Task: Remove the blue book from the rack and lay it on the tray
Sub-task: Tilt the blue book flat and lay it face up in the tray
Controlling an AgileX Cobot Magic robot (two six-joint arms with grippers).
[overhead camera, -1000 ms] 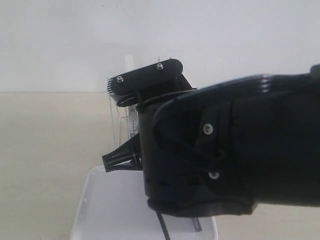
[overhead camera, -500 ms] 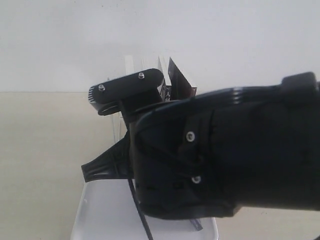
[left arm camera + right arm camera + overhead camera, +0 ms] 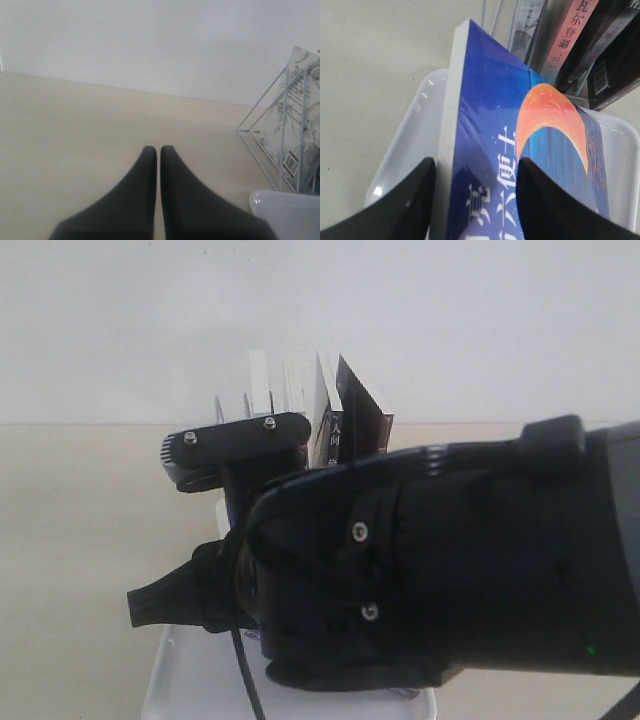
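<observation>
Above the tray point(image 3: 400, 160), the right gripper point(image 3: 476, 167) was about half open, still opening, around the tilted blue book point(image 3: 490, 115), apparently freeing it to settle flat; the left gripper point(image 3: 158, 149) idled shut, empty.

A plain white wall point(image 3: 320, 320) stands behind a pale beige tabletop point(image 3: 90, 540) — all in soft, even light.

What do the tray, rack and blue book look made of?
Tray: white plastic probably, glossy; glints on the rim. Rack: thin white wire, likely coated metal. Blue book: paper, glossy cover with sheen, white page edges.
</observation>
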